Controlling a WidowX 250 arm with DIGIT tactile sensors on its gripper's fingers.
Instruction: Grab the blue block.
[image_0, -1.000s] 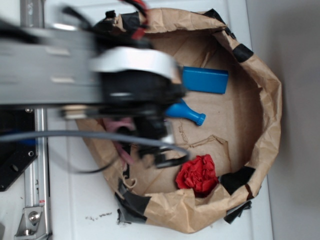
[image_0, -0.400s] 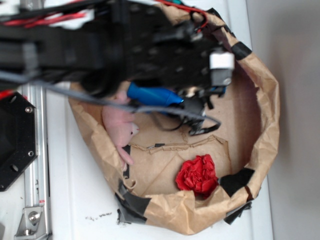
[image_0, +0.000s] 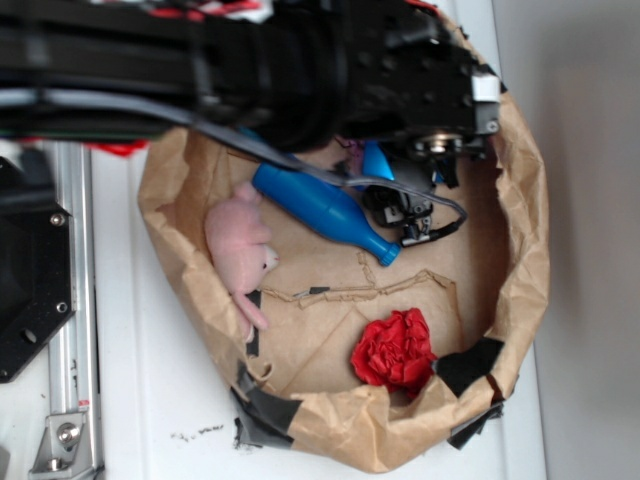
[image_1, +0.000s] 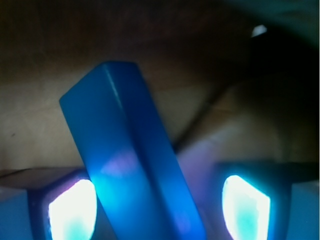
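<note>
The blue block (image_1: 131, 150) fills the middle of the wrist view, a smooth solid-blue slab lying slantwise on the brown paper floor. It sits between my two fingers, close against the left pad (image_1: 72, 210), with a gap before the right pad (image_1: 245, 207). My gripper (image_1: 159, 210) is open, with a jaw on each side of the block. In the exterior view my gripper (image_0: 402, 190) hangs low inside the paper bag, and the arm hides all but a small blue corner of the block (image_0: 377, 160).
The brown paper bag (image_0: 525, 250) rings everything with a rolled rim. A blue bottle-shaped pin (image_0: 320, 205) lies just left of the gripper. A pink plush toy (image_0: 240, 245) rests by the left wall and a red crumpled thing (image_0: 395, 348) near the front. A cable loops beside the gripper.
The arm has swung right and toward the bag's back wall. It now covers the blue block, which lay in plain sight a second ago. The pink toy and the pin have come into fuller view.
</note>
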